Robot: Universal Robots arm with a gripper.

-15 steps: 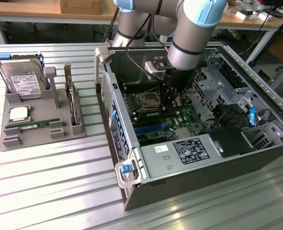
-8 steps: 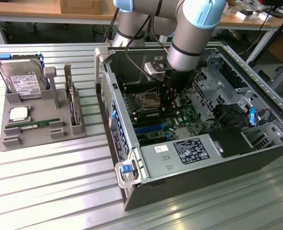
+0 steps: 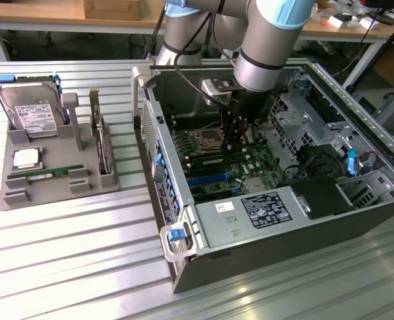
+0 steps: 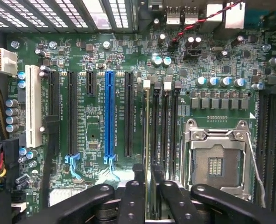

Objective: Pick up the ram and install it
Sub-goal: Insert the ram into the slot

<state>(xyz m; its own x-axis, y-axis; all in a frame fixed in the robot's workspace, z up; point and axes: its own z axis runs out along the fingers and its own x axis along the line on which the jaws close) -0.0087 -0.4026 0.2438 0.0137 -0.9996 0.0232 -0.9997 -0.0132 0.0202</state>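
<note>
Wrist view, lower centre: your gripper [image 4: 147,186] stands narrowly parted around the thin green ram stick [image 4: 147,140], edge-on in its black motherboard slot, keeping it aligned.

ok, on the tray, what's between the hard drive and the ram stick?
A processor chip, lying flat in its own recess of the grey tray, between the hard drive and the ram stick. This shows in the exterior view.

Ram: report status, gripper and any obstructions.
Gripper down over memory slots. Ram on edge in slot beside CPU socket, gripper at its end. No obstruction seen.
</note>
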